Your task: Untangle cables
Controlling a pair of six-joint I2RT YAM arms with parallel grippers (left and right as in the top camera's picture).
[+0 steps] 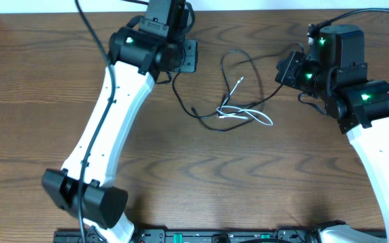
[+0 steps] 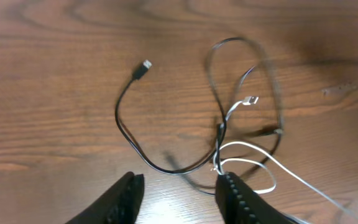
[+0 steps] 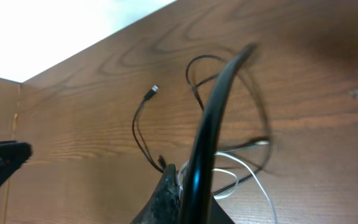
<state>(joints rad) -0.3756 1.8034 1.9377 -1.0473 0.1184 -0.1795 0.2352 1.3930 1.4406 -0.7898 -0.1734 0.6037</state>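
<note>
The cables (image 1: 238, 108) lie tangled mid-table: thin black cords looped together with a white one (image 1: 252, 116). In the left wrist view a black cord (image 2: 126, 127) ends in a plug (image 2: 145, 66), and the white cord (image 2: 253, 163) loops beside my right finger. My left gripper (image 2: 179, 190) is open and empty, hovering just short of the tangle; it sits at the far centre in the overhead view (image 1: 184, 55). My right gripper (image 3: 188, 193) is shut on a black cable (image 3: 213, 118) that rises blurred close to the camera; in the overhead view it (image 1: 288, 69) is right of the tangle.
The table's far edge (image 3: 98, 40) runs along the top with a white surface beyond it. A dark object (image 3: 2, 163) juts in at the left edge of the right wrist view. Both white arms flank the cables.
</note>
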